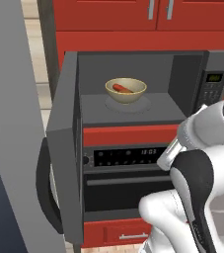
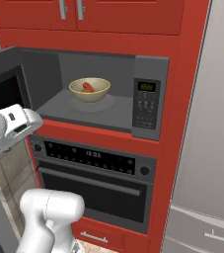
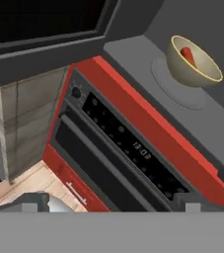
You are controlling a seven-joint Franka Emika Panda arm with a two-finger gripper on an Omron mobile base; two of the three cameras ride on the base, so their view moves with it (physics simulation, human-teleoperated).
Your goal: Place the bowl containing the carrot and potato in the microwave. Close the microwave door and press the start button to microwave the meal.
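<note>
Left base view: the bowl (image 1: 126, 90) sits on the turntable inside the microwave (image 1: 133, 86), the carrot (image 1: 121, 89) showing in it; the potato can't be made out. The microwave door (image 1: 66, 148) stands swung wide to the left. It looks rigid and light on its hinge, best pushed on its outer face or by its dark handle (image 1: 47, 192).

Right base view: the keypad (image 2: 146, 106) has a green display, its figures too small to read. The oven (image 2: 96, 180) below shows a clock, unclear.

Hand view: the hand (image 3: 111, 203) is empty, fingertips spread wide apart; the oven clock (image 3: 141, 151) reads roughly 13:03.
</note>
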